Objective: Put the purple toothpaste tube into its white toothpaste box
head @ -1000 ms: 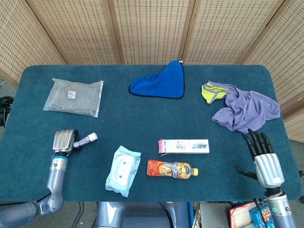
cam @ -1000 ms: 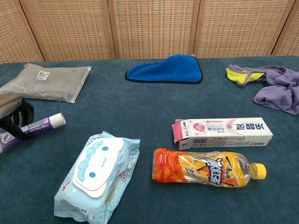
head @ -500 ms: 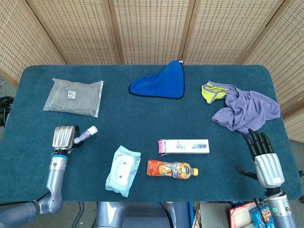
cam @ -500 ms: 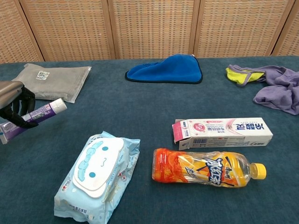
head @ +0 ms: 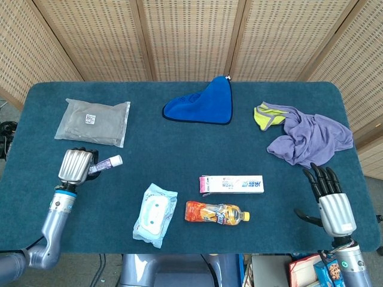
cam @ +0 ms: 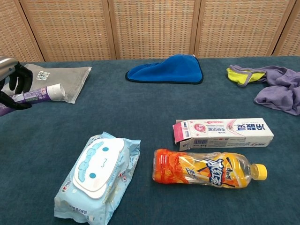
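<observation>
My left hand (head: 76, 165) (cam: 13, 82) grips the purple toothpaste tube (head: 106, 163) (cam: 38, 94) at the table's left side, lifted off the cloth, its white cap pointing right. The white toothpaste box (head: 232, 184) (cam: 224, 132) lies flat near the table's middle front, its pink end flap open toward the left. My right hand (head: 330, 195) hovers open at the front right corner, fingers spread, well apart from the box.
An orange drink bottle (head: 216, 213) (cam: 208, 169) lies just in front of the box. A wet-wipes pack (head: 155, 214) (cam: 96, 175) sits left of it. A grey pouch (head: 93, 121), a blue cloth (head: 202, 103) and purple-yellow clothing (head: 305, 134) lie along the back.
My left hand has risen and moved back from the table with the tube in it. The right hand has barely moved.
</observation>
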Controlling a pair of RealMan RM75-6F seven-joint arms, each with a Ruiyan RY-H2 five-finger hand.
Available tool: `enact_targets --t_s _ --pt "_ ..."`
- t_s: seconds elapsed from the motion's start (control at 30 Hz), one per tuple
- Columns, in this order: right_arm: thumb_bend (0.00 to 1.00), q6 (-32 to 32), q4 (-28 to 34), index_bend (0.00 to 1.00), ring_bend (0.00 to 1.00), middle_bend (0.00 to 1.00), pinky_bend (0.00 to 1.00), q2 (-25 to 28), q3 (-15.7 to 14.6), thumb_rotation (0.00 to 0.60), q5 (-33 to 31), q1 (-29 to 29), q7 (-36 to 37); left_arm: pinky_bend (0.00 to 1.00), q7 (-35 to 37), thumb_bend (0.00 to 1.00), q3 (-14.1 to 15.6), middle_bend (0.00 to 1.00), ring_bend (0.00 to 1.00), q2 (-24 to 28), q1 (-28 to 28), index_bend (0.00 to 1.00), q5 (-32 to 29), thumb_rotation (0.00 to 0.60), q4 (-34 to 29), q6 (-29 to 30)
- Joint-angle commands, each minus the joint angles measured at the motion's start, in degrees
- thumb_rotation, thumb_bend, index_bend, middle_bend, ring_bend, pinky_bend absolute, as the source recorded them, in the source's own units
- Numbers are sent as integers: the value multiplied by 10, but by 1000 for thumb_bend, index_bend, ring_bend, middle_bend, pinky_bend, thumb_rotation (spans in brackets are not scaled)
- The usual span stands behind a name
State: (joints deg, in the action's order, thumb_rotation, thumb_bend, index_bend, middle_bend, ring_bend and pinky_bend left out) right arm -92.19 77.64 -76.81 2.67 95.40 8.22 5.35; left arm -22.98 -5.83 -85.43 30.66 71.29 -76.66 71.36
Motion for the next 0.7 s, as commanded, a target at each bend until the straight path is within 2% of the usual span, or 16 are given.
enact_targets --t_s 0.03,0.13,0.3,0.6,0.7 --pt "121 2 0 0 0 0 0 0 -1 600 1 1 -2 573 36 411 26 652 535 42 10 870 86 600 12 16" --pt "121 6 2 0 0 0 0 0 -2 600 2 3 -7 573 45 410 31 652 535 65 14 871 123 600 13 29" --pt "121 29 16 0 0 0 0 4 -2 600 5 17 -24 573 58 411 27 652 535 98 14 871 150 600 7 47" --pt "121 119 124 0 0 0 0 62 21 600 -19 68 -95 573 74 411 21 652 535 121 11 871 161 600 -10 50" --pt "121 172 160 0 0 0 0 83 28 600 -39 93 -119 573 73 411 19 652 535 125 12 871 164 600 -13 48"
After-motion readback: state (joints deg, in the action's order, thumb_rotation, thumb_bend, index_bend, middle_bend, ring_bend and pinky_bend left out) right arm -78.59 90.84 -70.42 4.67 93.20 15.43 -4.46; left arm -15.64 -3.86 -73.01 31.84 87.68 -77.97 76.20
